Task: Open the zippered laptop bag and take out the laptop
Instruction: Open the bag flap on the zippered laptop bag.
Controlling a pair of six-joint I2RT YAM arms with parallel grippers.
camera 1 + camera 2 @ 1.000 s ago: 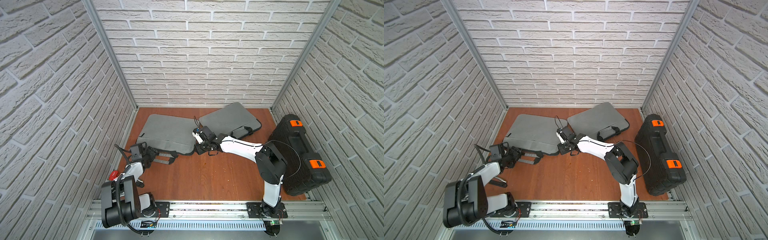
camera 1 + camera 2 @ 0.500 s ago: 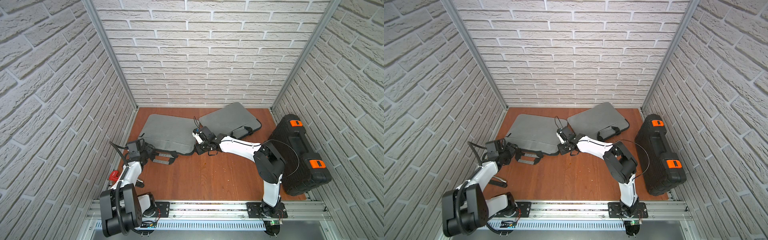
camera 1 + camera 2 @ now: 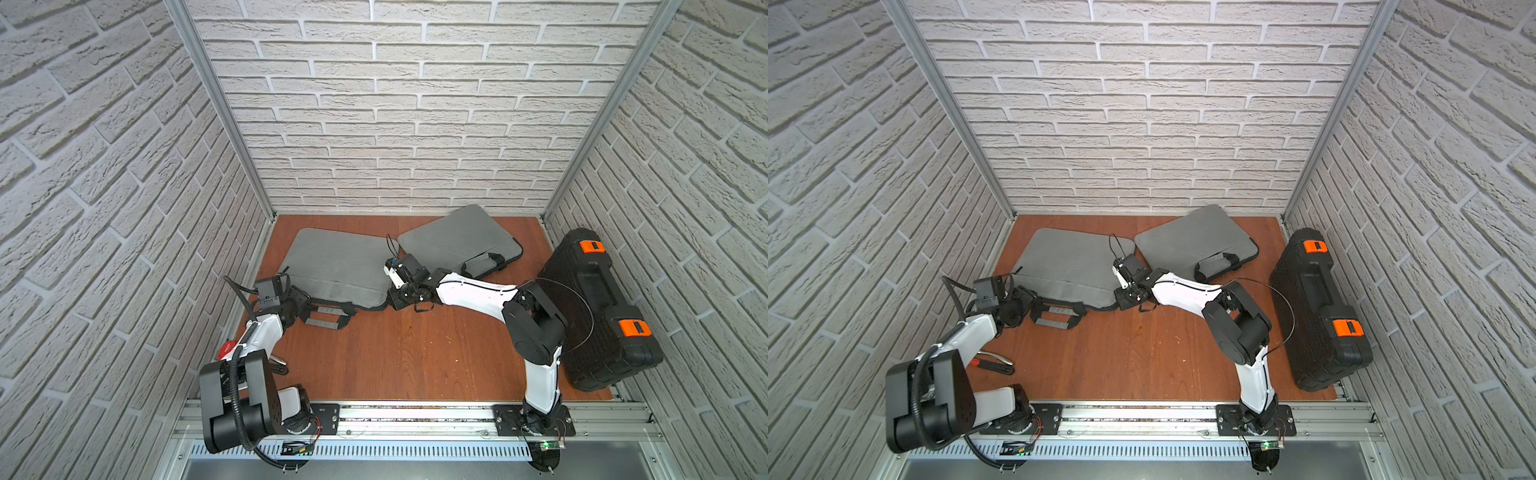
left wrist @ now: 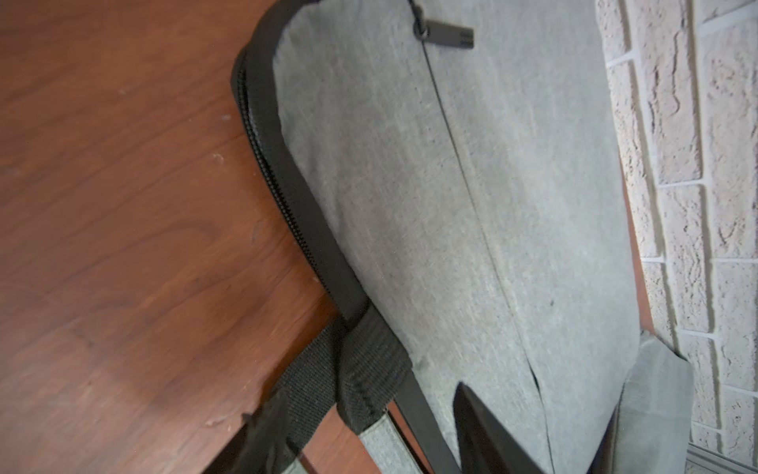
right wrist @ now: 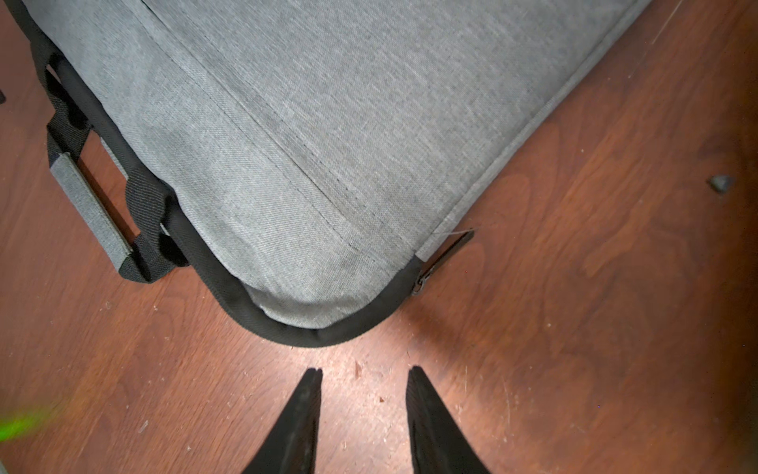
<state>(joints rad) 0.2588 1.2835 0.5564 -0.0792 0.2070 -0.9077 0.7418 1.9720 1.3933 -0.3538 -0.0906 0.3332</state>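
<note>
right gripper hovers low, parted, beside the laptop bag.

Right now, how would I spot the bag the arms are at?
On the table, near the back wall, lie the laptop bag and another grey bag. The laptop bag is farther from the black case, its handle beside the left gripper.

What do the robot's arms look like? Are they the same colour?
Both arms match: the left arm and right arm have smooth white links with chunky black joints. A ribbed black hose runs along the left one, a thin black cable loops off the right. Its fingers are black and pointed.
</note>
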